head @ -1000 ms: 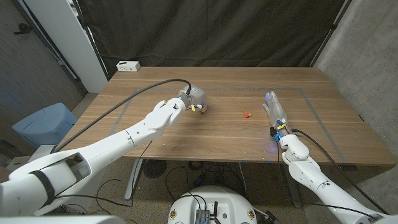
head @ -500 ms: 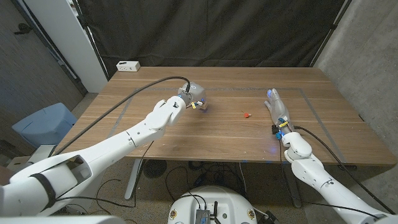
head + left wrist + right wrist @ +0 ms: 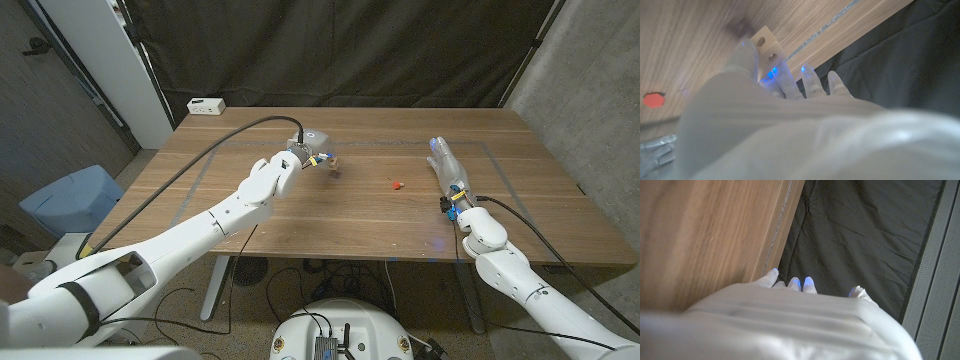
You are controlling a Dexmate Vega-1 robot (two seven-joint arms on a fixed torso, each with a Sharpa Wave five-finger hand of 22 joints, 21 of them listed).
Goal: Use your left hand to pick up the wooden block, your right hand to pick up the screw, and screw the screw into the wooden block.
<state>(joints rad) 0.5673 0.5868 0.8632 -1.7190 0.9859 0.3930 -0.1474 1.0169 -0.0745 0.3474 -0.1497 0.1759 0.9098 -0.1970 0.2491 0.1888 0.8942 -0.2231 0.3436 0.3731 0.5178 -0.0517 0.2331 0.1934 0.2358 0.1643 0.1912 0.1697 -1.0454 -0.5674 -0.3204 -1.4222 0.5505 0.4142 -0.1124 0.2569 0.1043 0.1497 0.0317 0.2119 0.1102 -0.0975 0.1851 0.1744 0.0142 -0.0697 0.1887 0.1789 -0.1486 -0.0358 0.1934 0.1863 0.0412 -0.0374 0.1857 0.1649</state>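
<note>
The wooden block (image 3: 765,42), pale with round holes in its face, is held between the thumb and fingers of my left hand (image 3: 771,75). In the head view the left hand (image 3: 303,156) is over the table's middle left, with the blurred block (image 3: 332,166) at its fingertips and a shadow just beneath it. The small red screw (image 3: 397,184) lies on the table to the right of the block, and is seen as a red spot (image 3: 653,99) in the left wrist view. My right hand (image 3: 446,168) is further right of the screw, fingers stretched out and empty.
A white box (image 3: 206,105) sits at the table's back left corner. Grey tape lines (image 3: 500,160) mark a rectangle on the wooden table (image 3: 330,220). A black curtain hangs behind. A blue bin (image 3: 62,200) stands on the floor to the left.
My left hand has shifted a little to the right and away with the block at its fingertips. The right arm has edged slightly to the right; the screw has not moved.
</note>
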